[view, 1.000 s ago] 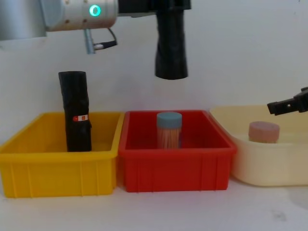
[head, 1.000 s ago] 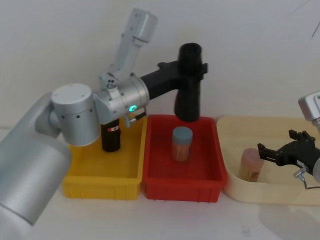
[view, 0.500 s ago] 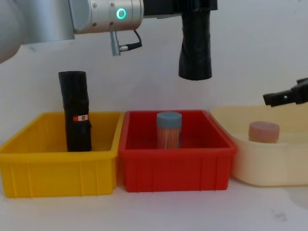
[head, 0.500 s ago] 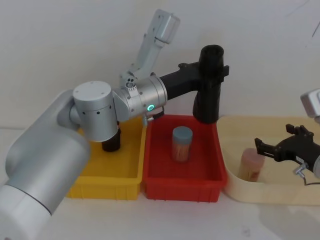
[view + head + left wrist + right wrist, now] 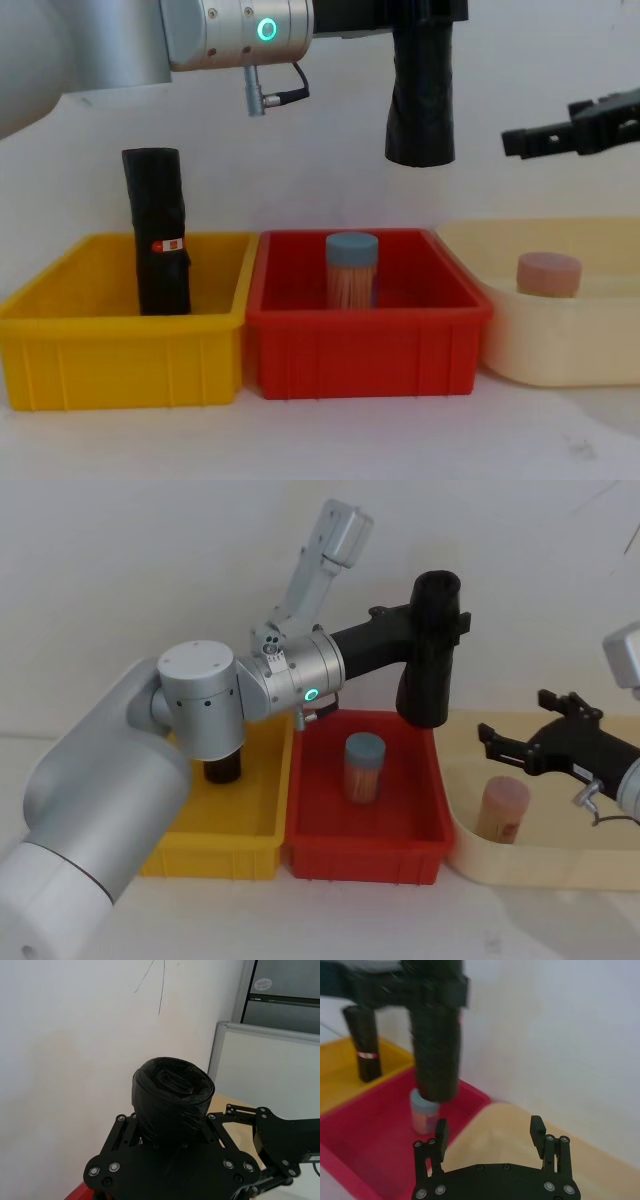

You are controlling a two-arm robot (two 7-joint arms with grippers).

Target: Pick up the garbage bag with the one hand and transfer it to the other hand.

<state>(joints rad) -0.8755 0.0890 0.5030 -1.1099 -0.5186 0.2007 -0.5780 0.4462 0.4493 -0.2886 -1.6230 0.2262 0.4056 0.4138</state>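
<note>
The garbage bag [image 5: 430, 660], a plain black roll, hangs upright in the air above the back right corner of the red bin [image 5: 365, 855]. My left gripper [image 5: 443, 620] is shut on its upper part; its green ring light glows on the wrist. The roll [image 5: 420, 100] hangs well above the bins in the chest view, and its coiled top end [image 5: 172, 1092] rises between the left jaws. My right gripper [image 5: 512, 723] is open, a short way to the right of the roll and apart from it. Its fingers [image 5: 441, 1130] point toward the roll [image 5: 436, 1045].
A second black roll [image 5: 160, 235] with a red-and-white sticker stands in the yellow bin [image 5: 120, 370]. A blue-lidded jar [image 5: 351, 268] stands in the red bin [image 5: 360, 350]. A pink-lidded jar [image 5: 548, 272] sits in the cream tray [image 5: 570, 350] on the right.
My left arm has carried the roll to the right, from above the red bin's middle to its right side. My right gripper has risen from the cream tray and moved left toward the roll.
</note>
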